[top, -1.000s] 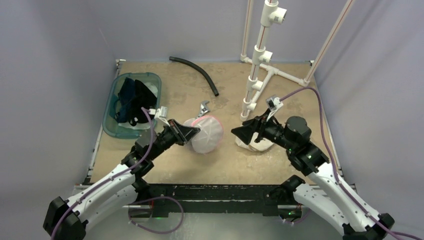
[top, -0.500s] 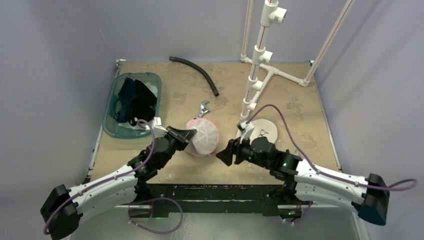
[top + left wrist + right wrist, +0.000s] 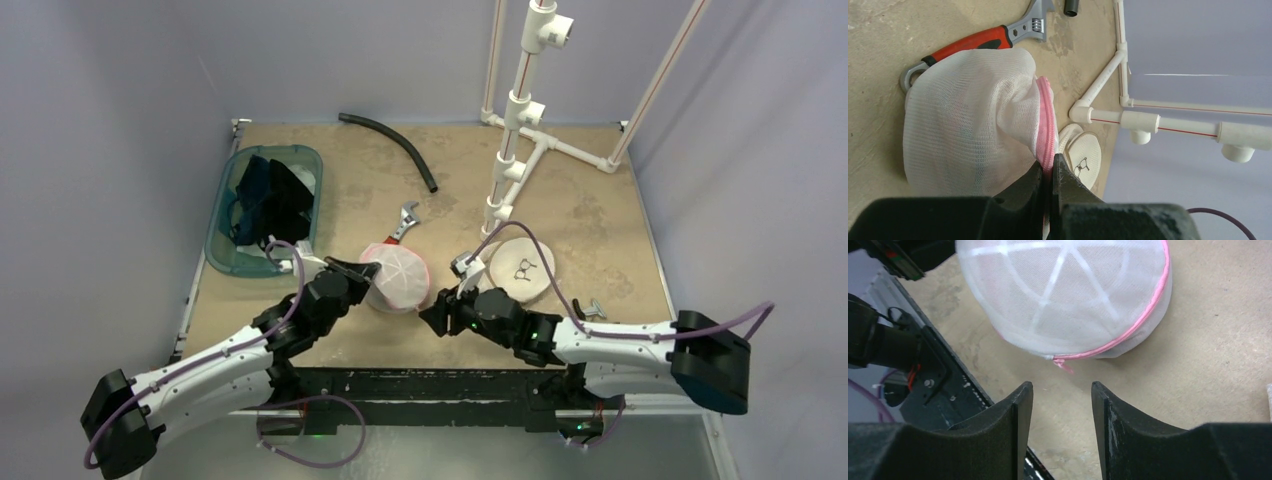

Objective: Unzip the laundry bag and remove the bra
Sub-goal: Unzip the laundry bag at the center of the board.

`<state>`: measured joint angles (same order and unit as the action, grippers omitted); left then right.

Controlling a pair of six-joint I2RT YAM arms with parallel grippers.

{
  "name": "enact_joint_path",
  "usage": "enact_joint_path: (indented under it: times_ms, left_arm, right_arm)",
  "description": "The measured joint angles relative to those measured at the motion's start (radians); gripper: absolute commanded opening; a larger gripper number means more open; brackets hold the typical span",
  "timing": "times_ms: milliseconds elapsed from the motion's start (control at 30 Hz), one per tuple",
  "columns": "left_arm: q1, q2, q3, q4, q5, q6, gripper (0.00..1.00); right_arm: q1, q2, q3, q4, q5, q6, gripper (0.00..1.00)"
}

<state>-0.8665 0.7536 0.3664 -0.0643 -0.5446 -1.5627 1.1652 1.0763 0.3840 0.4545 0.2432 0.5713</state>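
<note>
Two claws, left claw (image 3: 1050,165) pinching laundry bag (image 3: 963,125) zipper (image 3: 1046,125), right claw (image 3: 1062,388) apart nearby

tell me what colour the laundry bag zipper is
Pink zipper, best seen in the right wrist view.

Tan tabletop (image 3: 590,200) w/ plain grey-lilac walls (image 3: 300,50) on 3 sides.

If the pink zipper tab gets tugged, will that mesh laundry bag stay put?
Likely not alone: the mesh laundry bag looks light and could slide. It bunches where the left fingers pinch its zipper seam, though white ribs probably keep it domed.
</note>
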Motion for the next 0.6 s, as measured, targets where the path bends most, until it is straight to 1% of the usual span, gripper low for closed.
enact_joint_path:
  times_ms: [267, 333, 500, 600]
  left_arm:
    - [0.000, 0.005, 0.006, -0.051, -0.005, -0.027, 0.00]
    - [0.000, 0.005, 0.006, -0.058, -0.006, -0.027, 0.00]
    - [0.000, -0.003, 0.006, -0.069, -0.006, -0.027, 0.00]
    - [0.000, -0.003, 0.006, -0.074, -0.006, -0.027, 0.00]
  right_arm:
    - [0.000, 0.164, 0.016, 0.079, 0.028, -0.026, 0.47]
    - [0.000, 0.182, 0.018, 0.094, 0.027, -0.030, 0.46]
    - [0.000, 0.212, 0.030, 0.134, 0.024, -0.042, 0.39]
    - [0.000, 0.239, 0.048, 0.142, 0.023, -0.047, 0.38]
